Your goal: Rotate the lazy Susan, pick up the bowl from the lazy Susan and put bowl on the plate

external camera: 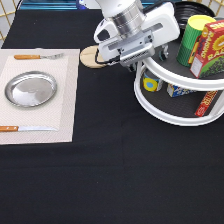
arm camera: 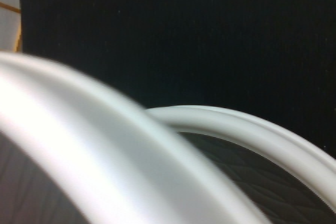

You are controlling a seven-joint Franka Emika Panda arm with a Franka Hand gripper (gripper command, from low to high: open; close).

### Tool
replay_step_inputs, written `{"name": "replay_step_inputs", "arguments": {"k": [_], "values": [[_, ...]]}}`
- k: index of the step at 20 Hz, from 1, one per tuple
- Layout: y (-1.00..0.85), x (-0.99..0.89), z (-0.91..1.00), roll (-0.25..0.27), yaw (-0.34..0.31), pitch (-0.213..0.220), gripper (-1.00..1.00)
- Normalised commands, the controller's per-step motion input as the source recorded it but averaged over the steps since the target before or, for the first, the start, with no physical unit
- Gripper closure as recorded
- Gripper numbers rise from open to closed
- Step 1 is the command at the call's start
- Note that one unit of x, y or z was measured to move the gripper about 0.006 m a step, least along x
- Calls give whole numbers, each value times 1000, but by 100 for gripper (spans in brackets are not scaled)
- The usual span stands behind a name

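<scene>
The white two-tier lazy Susan (external camera: 165, 117) stands at the exterior view's right. Part of the glossy black bowl (external camera: 196, 7) shows at the back of its upper tier, partly hidden behind the green-and-yellow can. My gripper (external camera: 151, 57) hangs over the left rim of the upper tier, fingers apart and empty, short of the bowl. The silver plate (external camera: 31, 89) lies empty on a pale placemat (external camera: 67, 105) at the left. The wrist view shows only the lazy Susan's white rims (arm camera: 90, 140) from close by, over black cloth.
A green-and-yellow can (external camera: 192, 37) and a red box (external camera: 210, 50) stand on the upper tier. Small packets (external camera: 177, 91) sit on the lower tier. A light-wood disc (external camera: 89, 57) lies beside the hand. A fork (external camera: 37, 56) and a knife (external camera: 25, 128) flank the plate.
</scene>
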Motion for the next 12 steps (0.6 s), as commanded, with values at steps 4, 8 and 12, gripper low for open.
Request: {"name": "replay_step_inputs", "arguments": {"k": [4,8,12], "values": [[0,-514,977,-132,6,5,-100],[0,-730,799,-136,32,-1,-100],[0,-962,202,-101,66,0,-100]]}}
